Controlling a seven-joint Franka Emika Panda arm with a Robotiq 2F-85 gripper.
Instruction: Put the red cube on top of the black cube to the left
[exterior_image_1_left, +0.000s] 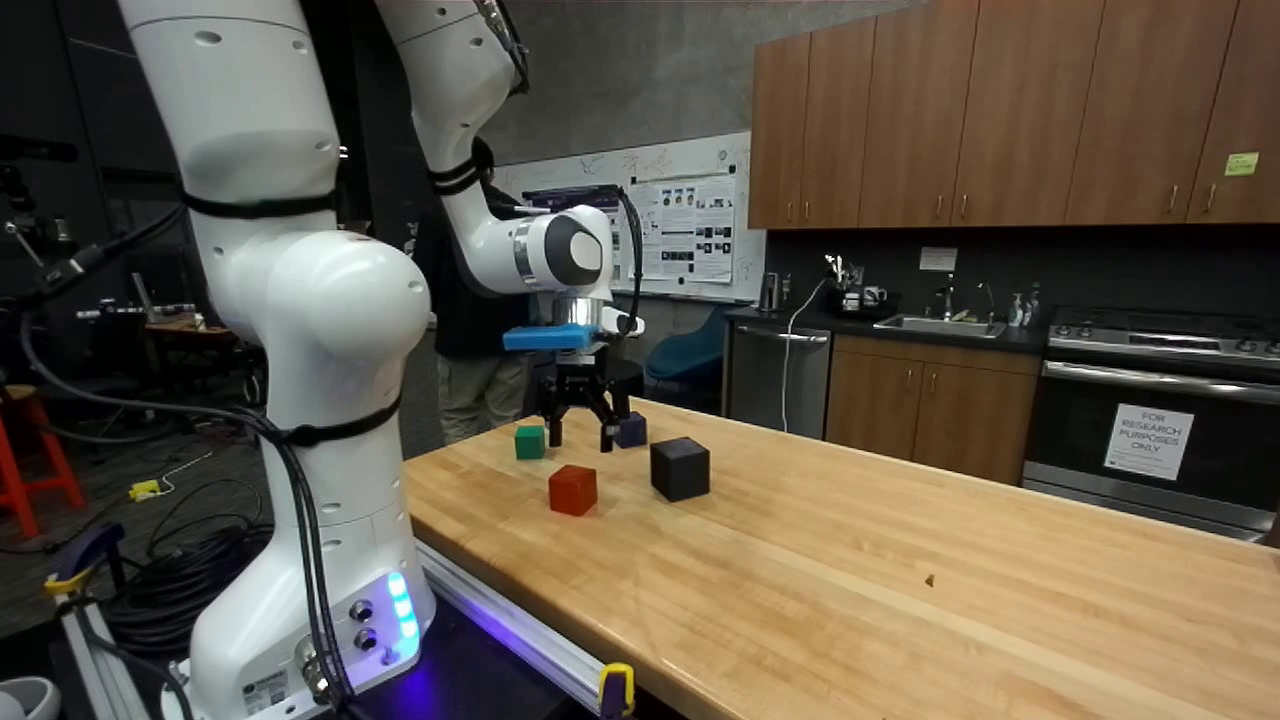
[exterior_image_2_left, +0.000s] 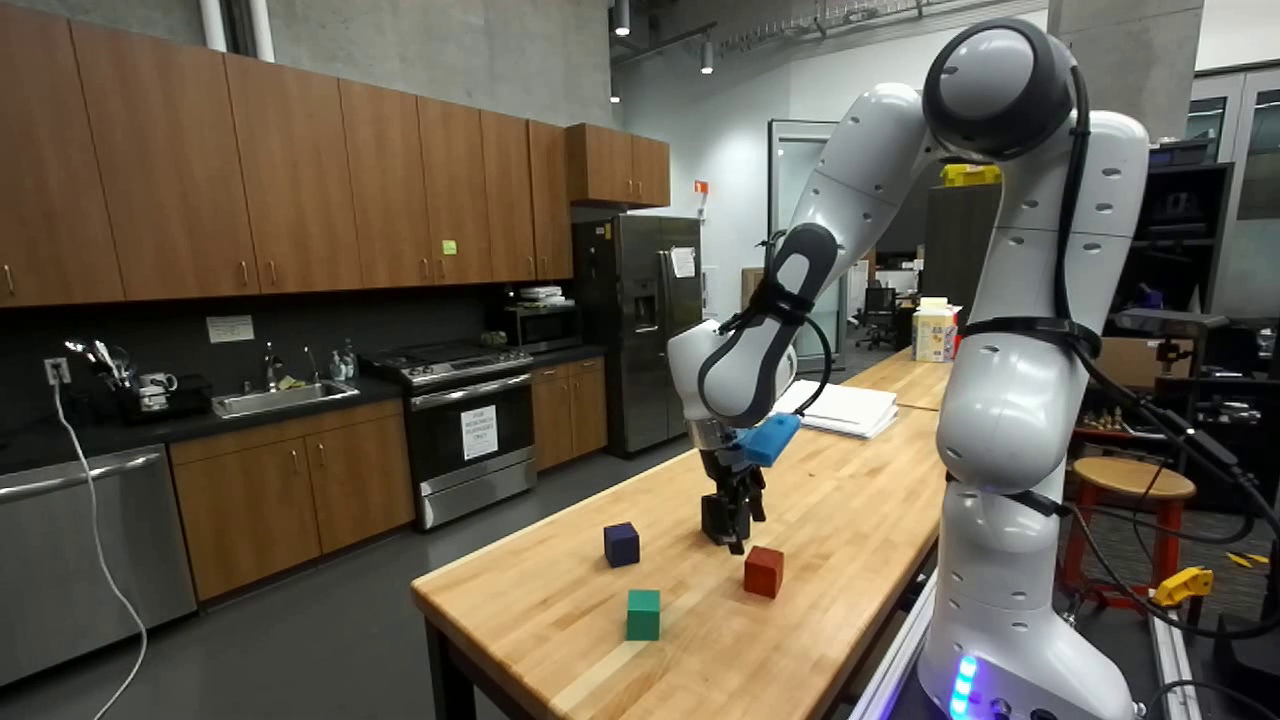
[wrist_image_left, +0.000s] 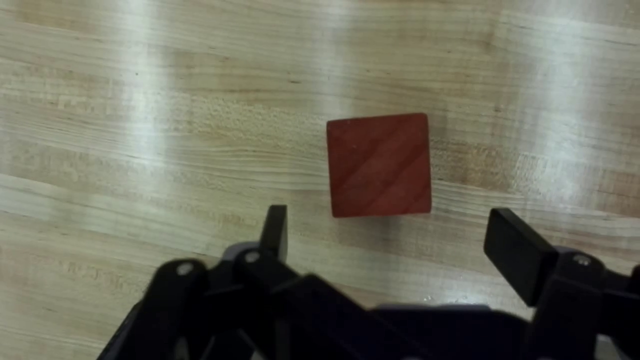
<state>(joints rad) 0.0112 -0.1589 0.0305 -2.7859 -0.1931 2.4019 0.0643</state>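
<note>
On the wooden table sits the red cube (exterior_image_1_left: 573, 490) (exterior_image_2_left: 764, 572); the wrist view shows the top of this red cube (wrist_image_left: 380, 166) right of centre. My gripper (exterior_image_1_left: 581, 443) (exterior_image_2_left: 747, 532) (wrist_image_left: 390, 220) hovers above table height close to it, pointing down. Its jaws stand wide apart with nothing between them, and they do not touch the red cube. The black cube (exterior_image_1_left: 633, 432) (exterior_image_2_left: 621, 545), the smaller of two dark cubes and slightly bluish, rests apart from the red one, at the left in an exterior view. It is outside the wrist view.
A bigger black cube (exterior_image_1_left: 680, 470) lies near the red one; in an exterior view the gripper partly covers it. A green cube (exterior_image_1_left: 530, 442) (exterior_image_2_left: 643, 615) sits towards the table's end. Farther along are stacked white papers (exterior_image_2_left: 838, 408) and a carton (exterior_image_2_left: 934, 332).
</note>
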